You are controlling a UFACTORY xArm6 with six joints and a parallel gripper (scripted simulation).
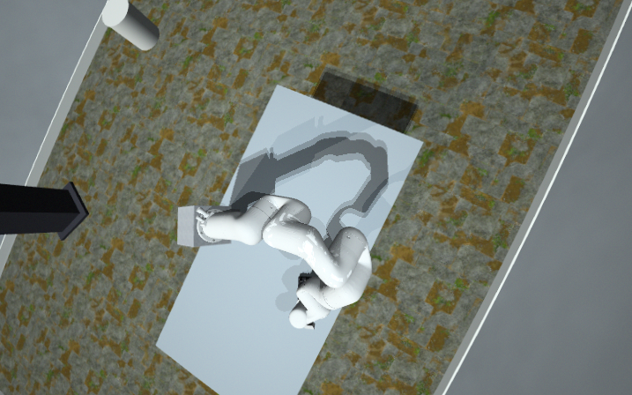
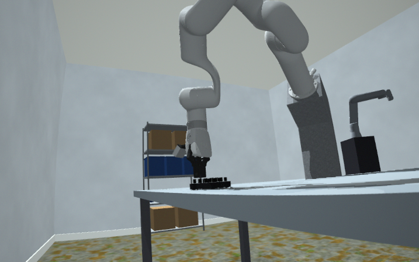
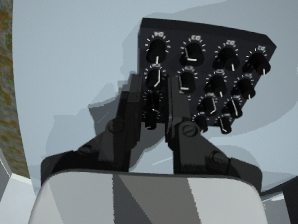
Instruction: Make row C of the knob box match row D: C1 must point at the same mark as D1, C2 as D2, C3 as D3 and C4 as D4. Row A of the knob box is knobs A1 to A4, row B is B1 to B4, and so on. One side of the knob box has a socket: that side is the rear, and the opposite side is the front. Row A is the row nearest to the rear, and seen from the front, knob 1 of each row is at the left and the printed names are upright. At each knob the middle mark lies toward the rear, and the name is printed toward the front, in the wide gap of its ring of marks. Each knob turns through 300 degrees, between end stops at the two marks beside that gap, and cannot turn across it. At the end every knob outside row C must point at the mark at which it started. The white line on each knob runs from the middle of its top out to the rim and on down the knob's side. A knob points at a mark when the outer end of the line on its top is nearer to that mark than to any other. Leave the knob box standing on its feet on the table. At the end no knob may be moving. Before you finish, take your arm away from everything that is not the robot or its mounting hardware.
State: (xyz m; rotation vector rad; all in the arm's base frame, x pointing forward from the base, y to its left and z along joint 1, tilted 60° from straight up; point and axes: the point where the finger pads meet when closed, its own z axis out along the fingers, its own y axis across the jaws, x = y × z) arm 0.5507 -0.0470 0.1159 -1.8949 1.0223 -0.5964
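The black knob box (image 2: 210,186) (image 3: 174,32) stands on its feet near the far-left end of the table (image 2: 269,195) (image 1: 219,318), with several black knobs in rows on top. My gripper (image 2: 200,175) (image 3: 154,89) hangs straight down just above the box's left part. Its fingers are open by a narrow gap. In the wrist view a knob (image 3: 152,111) in the left column shows between the fingertips, and I cannot tell whether they touch it. The white lines on the knobs are too small to read. In the top view the arm hides the box.
The arm's grey pedestal (image 2: 315,140) (image 1: 188,226) stands at the table's side. A black box with a bent pipe (image 2: 360,154) stands beyond the table on the right. A metal shelf with cardboard boxes (image 2: 163,156) stands behind the table.
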